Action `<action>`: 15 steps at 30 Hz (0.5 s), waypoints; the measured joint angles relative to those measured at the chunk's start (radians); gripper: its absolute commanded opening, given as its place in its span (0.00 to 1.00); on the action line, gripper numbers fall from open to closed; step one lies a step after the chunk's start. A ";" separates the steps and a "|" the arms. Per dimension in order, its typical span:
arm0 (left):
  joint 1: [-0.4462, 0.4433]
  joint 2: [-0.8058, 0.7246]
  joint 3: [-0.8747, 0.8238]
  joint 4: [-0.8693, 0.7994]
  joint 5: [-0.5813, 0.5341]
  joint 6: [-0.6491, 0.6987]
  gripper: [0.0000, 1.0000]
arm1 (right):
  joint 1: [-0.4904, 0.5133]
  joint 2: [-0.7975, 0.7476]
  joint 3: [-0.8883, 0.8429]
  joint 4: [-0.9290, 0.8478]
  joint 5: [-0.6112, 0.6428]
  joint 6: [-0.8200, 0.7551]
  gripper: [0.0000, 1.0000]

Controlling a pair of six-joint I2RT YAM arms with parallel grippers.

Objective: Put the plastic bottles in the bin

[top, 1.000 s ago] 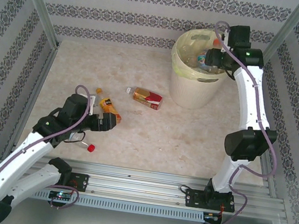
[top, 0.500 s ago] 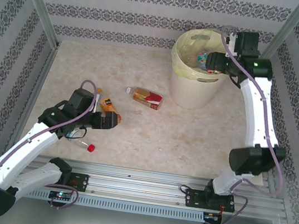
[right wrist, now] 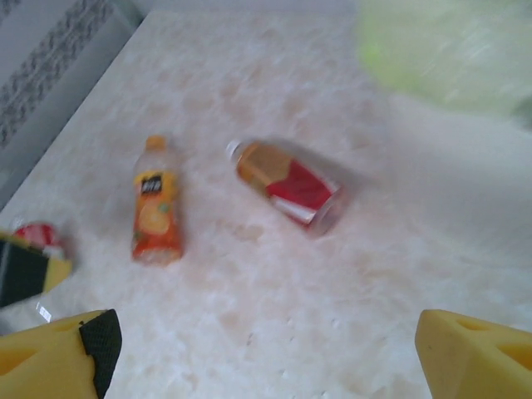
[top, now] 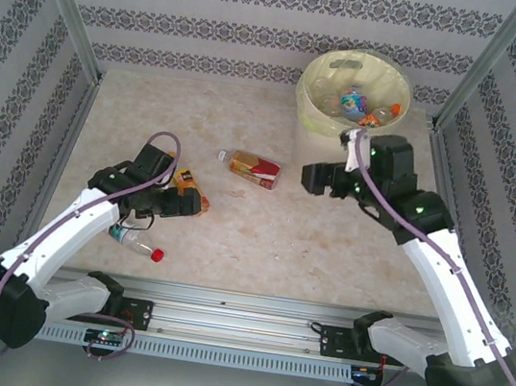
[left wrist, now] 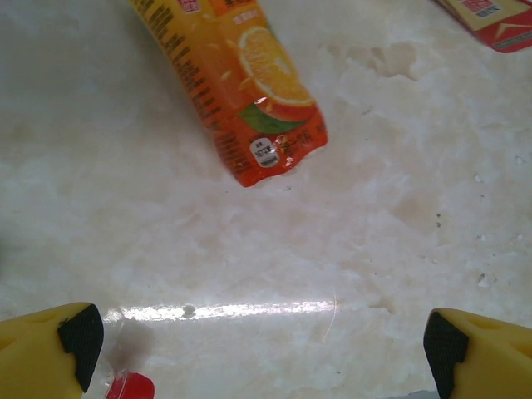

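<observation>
From above, we see the bin (top: pixel 303 98) standing at the back of the table (top: pixel 260 242), its pale yellow bag (top: pixel 355 62) folded over the rim. Inside lie several clear bottles (top: pixel 353 101) in a heap, one with a blue label and one with an orange cap. Three bottles are out on the table: the red-labelled bottle (top: pixel 253 167) on its side near the middle, the orange bottle (top: pixel 185 180) just beside the left gripper (top: pixel 196 205), and the red-capped bottle (top: pixel 138 246) under the left arm. The right gripper (top: pixel 307 178) hangs in front of the bin, apart from it, with nothing in it.

In the left wrist view, the left gripper (left wrist: pixel 262 349) is spread wide and empty. The orange bottle (left wrist: pixel 249 108) lies ahead of it, the red cap (left wrist: pixel 130 387) at its left finger, and a corner of the red-labelled bottle (left wrist: pixel 490 17) at the top right.

In the right wrist view, the right gripper (right wrist: pixel 266 357) gapes wide with nothing between its fingers (right wrist: pixel 83 349). Beyond it lie the orange bottle (right wrist: pixel 155 218) and the red-labelled bottle (right wrist: pixel 287 183), well apart from the blurred bin (right wrist: pixel 449 50).
</observation>
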 measured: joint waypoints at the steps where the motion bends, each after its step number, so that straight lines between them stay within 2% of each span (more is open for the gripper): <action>1: 0.005 0.014 0.000 0.003 0.003 -0.004 1.00 | 0.025 -0.011 -0.036 0.017 -0.008 0.014 0.98; 9: 0.047 0.152 0.000 0.074 0.060 -0.074 1.00 | 0.177 -0.069 -0.232 0.122 -0.019 0.103 0.98; 15: 0.061 0.252 0.000 0.152 0.106 -0.135 1.00 | 0.212 -0.082 -0.320 0.144 -0.013 0.147 0.98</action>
